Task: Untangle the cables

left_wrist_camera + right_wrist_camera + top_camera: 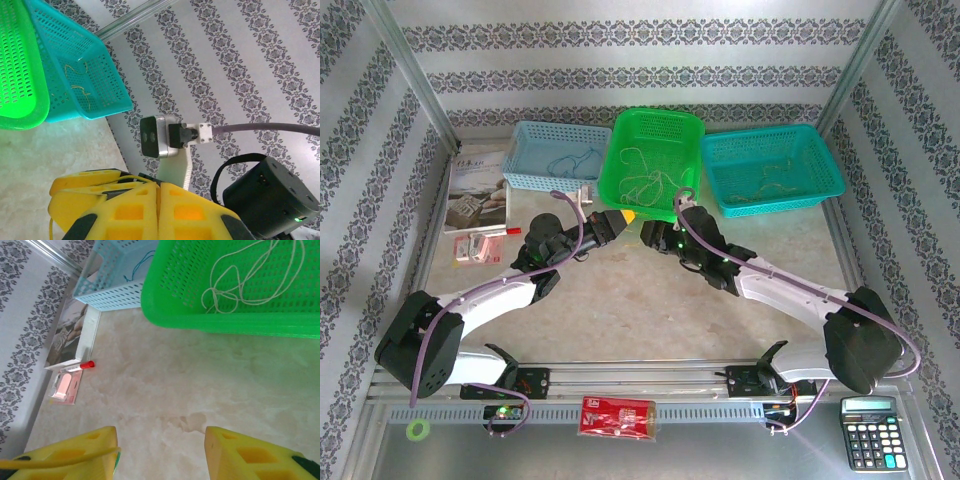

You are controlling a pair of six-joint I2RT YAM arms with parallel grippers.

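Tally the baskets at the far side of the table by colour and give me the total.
pale blue basket: 1
green basket: 1
teal basket: 1
Total: 3 baskets

Left gripper (159,200) pinched closed, right gripper (160,440) spread apart, apparently nearly tip-to-tip.

3 baskets (535,182) (610,172) (770,206), 2 arms (490,295) (790,290), 1 calculator (871,432), 1 booklet (475,185)
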